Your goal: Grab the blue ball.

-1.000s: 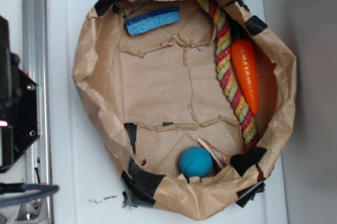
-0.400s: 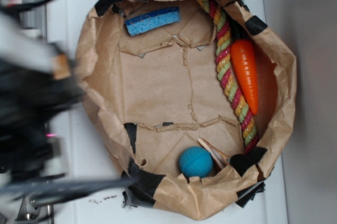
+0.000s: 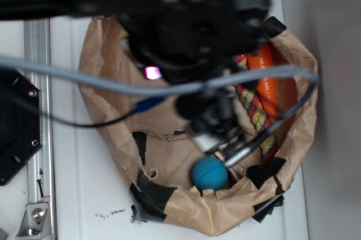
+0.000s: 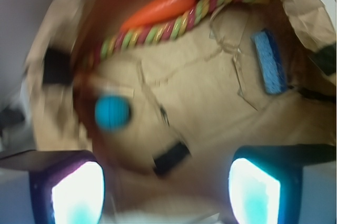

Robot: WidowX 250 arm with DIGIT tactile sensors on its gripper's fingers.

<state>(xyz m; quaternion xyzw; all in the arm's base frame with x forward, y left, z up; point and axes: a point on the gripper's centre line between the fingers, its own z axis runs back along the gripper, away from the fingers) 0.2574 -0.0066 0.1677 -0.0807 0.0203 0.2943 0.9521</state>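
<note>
From where I stand, the black robot arm (image 3: 186,31) stretches over a crumpled brown paper bag with black tape patches (image 3: 101,65), lying open on a white table (image 3: 84,183). The arm is a blur, hiding much of the bag's inside. The small teal-blue round ball (image 3: 210,173) sits on the bag's floor near the lower rim, just beside a black tape patch and a pale flat scrap I cannot identify. The dark gripper (image 3: 211,124) hangs above the bag, still well above the ball and apart from it.

In the wrist view the two fingers (image 4: 68,182) stand wide apart with nothing between them, and the ball (image 4: 112,112) lies ahead of them, nearer the left one. Beyond it, a twisted red, yellow and green rope (image 4: 168,26) runs along the bag's wall, with a smooth orange plastic carrot toy (image 4: 160,5) lying against it. A flat rectangular blue sponge (image 4: 268,61) rests toward the far right.
</note>
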